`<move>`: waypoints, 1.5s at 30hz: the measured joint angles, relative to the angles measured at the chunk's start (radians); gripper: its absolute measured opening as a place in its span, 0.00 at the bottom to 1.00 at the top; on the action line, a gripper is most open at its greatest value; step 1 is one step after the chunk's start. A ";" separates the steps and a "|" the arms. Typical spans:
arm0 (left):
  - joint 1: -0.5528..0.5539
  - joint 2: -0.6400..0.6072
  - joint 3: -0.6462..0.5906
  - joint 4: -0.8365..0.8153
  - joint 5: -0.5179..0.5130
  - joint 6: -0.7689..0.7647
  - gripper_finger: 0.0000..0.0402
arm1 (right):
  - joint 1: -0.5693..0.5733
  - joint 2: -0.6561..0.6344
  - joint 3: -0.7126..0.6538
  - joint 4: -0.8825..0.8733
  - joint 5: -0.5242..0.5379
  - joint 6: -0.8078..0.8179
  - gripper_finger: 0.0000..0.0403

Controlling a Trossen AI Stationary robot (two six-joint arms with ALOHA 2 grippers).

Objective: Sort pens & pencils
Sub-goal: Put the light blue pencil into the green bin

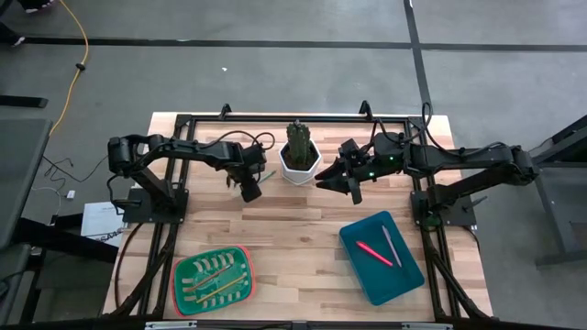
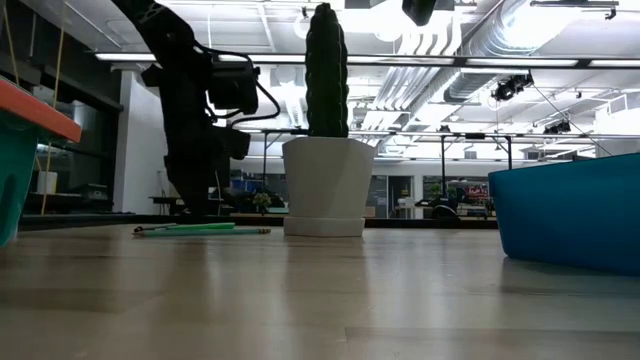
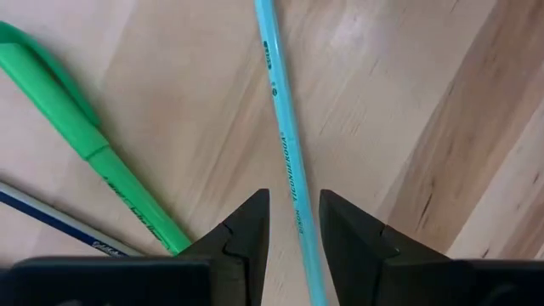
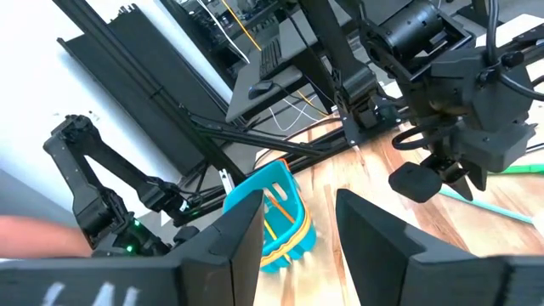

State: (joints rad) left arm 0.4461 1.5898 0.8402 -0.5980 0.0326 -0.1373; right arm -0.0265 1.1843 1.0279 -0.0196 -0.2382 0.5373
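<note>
My left gripper [image 3: 293, 229] hangs parted over the pale blue pencil [image 3: 285, 144], a finger on either side, holding nothing. It lies left of the cactus pot [image 1: 299, 165], a green pen [image 3: 93, 153] beside it. Next, I judge: lower and close (squarely). My right gripper [image 4: 293, 225] waits open right of the pot.

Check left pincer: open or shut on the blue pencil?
Open. The left pincer straddles the light blue pencil lying flat on the table; gaps show both sides.
</note>
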 joint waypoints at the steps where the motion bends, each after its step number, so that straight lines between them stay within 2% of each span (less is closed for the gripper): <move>1: 0.000 0.000 0.000 0.000 0.000 -0.006 0.23 | 0.000 0.000 0.000 0.000 0.000 0.000 0.35; 12: -0.001 0.000 0.000 0.000 0.000 -0.051 0.23 | 0.000 0.000 0.000 0.000 0.000 -0.004 0.35; 33: 0.012 0.052 0.000 -0.009 0.026 -0.035 0.23 | 0.000 0.000 0.000 0.001 0.000 -0.004 0.35; 45: -0.012 0.020 0.000 0.009 0.162 0.134 0.23 | 0.000 0.000 0.000 0.001 0.000 -0.003 0.35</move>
State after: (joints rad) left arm 0.4339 1.6099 0.8406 -0.5893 0.1946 -0.0037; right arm -0.0265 1.1839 1.0279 -0.0189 -0.2382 0.5339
